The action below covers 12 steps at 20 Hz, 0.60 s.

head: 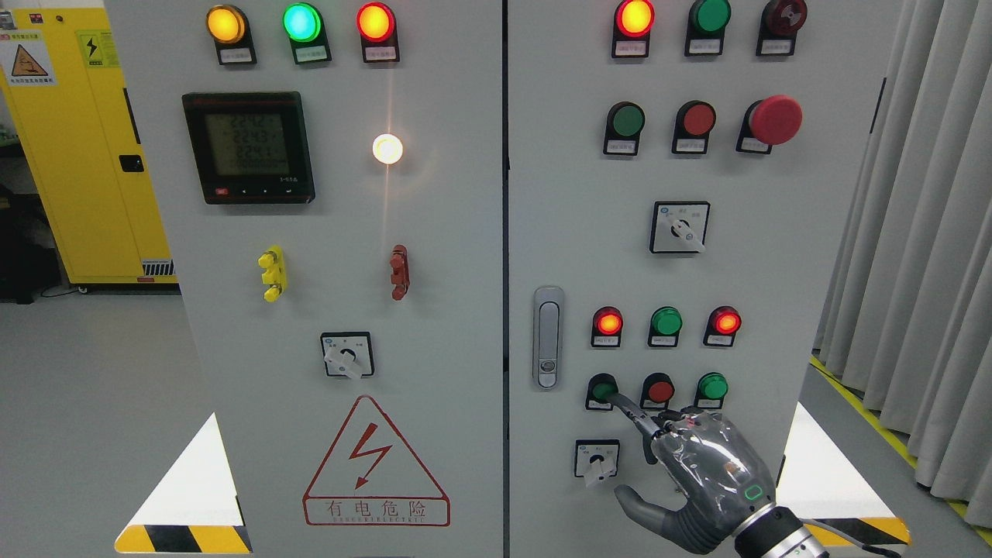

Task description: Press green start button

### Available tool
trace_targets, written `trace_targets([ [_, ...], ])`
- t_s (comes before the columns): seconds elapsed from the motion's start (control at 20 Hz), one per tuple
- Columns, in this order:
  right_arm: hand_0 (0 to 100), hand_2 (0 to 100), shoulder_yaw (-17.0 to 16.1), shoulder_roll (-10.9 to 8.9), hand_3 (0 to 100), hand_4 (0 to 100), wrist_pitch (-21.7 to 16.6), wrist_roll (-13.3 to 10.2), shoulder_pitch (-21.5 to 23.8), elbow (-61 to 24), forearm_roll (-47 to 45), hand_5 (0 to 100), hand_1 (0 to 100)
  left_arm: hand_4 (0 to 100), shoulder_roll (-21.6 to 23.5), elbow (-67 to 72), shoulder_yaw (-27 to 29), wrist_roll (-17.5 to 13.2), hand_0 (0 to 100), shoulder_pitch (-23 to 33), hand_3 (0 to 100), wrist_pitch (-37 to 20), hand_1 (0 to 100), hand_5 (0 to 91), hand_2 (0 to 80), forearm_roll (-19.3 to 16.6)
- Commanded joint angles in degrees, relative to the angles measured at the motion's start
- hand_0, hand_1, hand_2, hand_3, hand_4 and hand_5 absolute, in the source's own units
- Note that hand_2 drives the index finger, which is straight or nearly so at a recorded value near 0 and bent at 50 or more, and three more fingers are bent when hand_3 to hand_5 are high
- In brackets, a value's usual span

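Green start button [602, 390] touched by right robot hand [701, 473] fingertip [620, 401]

**Panel fittings and room around the cabinet**

Well above and left of the robot hand [701, 484], a dark digital meter [248, 147] shows pale green figures too blurred to read. Over it sit three lit lamps: amber [225, 24], green [301, 22] and red [375, 22]. A bright white lamp [387, 149] glows right of the meter. Lower down, a yellow terminal [271, 273] and a red terminal [399, 272] stand side by side, well apart. Left of the robot hand is a red lightning warning triangle [375, 462]. Above the robot hand hang a metal door latch [548, 336], a rotary selector switch [680, 227] and a red mushroom button [775, 120]. A yellow cabinet [70, 155] stands far left, grey curtains [922, 232] far right.
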Motion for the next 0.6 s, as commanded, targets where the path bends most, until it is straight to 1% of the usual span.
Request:
trace_targets([
  [0.0, 37, 0, 0.09, -0.07, 70, 69, 0.46, 0.20, -0.21, 1.39, -0.15, 54, 57, 0, -0.01, -1.58, 0.00, -0.03, 12, -1.23, 0, -0.02, 56, 0.0, 0.0, 0.00],
  [0.15, 37, 0, -0.26, 0.11, 70, 69, 0.29, 0.03, 0.22, 0.51, -0.76, 54, 57, 0, -0.01, -1.58, 0.00, -0.03, 12, -1.23, 0, -0.02, 56, 0.0, 0.0, 0.00],
  [0.4, 37, 0, -0.70, 0.72, 70, 69, 0.28, -0.15, 2.95, -4.40, -2.33, 55, 57, 0, -0.01, -1.58, 0.00, -0.03, 12, -1.23, 0, -0.02, 56, 0.0, 0.0, 0.00],
  [0.55, 39, 0, -0.62, 1.60, 69, 69, 0.55, 0.11, 4.27, -5.38, -11.63, 55, 56, 0, -0.01, -1.58, 0.00, -0.03, 12, -1.23, 0, -0.02, 56, 0.0, 0.0, 0.00],
])
